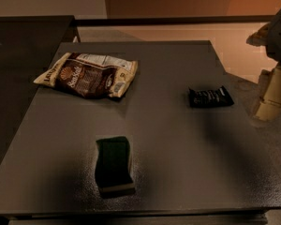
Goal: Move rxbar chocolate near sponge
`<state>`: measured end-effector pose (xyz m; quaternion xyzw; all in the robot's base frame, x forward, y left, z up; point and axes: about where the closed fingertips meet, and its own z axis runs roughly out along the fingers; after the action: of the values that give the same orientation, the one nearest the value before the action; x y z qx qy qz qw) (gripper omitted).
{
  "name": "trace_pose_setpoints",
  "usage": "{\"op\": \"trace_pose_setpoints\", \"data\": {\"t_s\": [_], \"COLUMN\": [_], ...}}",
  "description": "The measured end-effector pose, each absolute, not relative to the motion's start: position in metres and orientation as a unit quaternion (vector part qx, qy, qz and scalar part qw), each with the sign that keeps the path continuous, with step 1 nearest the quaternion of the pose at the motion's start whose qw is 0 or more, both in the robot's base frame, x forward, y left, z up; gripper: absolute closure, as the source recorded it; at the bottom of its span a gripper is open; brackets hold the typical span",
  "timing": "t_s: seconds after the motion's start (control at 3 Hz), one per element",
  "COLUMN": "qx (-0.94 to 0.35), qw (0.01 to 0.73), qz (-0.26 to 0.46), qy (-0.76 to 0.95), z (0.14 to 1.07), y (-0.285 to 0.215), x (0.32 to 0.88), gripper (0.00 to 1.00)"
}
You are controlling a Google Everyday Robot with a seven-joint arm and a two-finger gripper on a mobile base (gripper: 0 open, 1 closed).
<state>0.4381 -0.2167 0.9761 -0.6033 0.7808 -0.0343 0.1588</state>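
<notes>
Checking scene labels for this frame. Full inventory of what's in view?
rxbar chocolate: 1, black with white lettering, lying flat on the right side of the table
sponge: 1, dark green top over a pale base, front centre of the table
chip bag: 1, brown and cream, back left of the table
table: 1, dark grey, fills most of the view
side surface: 1, dark, left of the table
gripper: 1, beige, past the table's right edge, right of the rxbar chocolate, apart from it

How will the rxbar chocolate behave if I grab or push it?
The rxbar chocolate lies flat and thin, so probably light, likely to slide, not roll. Its wrapper may crumple or slip. The gripper hangs beyond the table right edge.
</notes>
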Motion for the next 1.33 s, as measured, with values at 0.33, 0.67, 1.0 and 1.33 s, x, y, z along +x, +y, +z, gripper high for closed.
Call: {"op": "trace_pose_setpoints", "data": {"t_s": [0.33, 0.67, 1.0, 1.33], "qx": [-0.603, -0.599, -0.593, -0.584], "qw": [0.159, 0.167, 0.181, 0.200], "qz": [-0.034, -0.031, -0.006, 0.036], "qy": [0.781, 0.782, 0.784, 0.786], "z": [0.976, 0.975, 0.966, 0.950], "y": [-0.217, -0.218, -0.216, -0.217], "x": [0.438, 0.443, 0.457, 0.474], "gripper": [0.00, 0.00, 0.00, 0.00]}}
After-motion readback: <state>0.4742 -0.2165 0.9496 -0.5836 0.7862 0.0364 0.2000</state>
